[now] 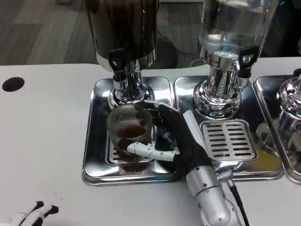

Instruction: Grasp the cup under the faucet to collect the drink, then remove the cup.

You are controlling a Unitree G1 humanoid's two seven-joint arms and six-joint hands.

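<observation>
A clear ribbed cup (pixel 130 132) stands on the drip tray (pixel 96 141) under the faucet (pixel 118 70) of the dark drink dispenser (pixel 123 28). Some brown drink lies in its bottom. My right hand (pixel 171 136) wraps around the cup from the right, fingers on its side and front. My left hand (pixel 33 214) hovers at the table's near left edge, fingers showing, holding nothing.
A second dispenser (pixel 230 28) with clear liquid stands to the right on its own steel tray (pixel 229 139). A third dispenser's base (pixel 289 99) shows at the far right. A black hole (pixel 13 84) sits in the white table at the left.
</observation>
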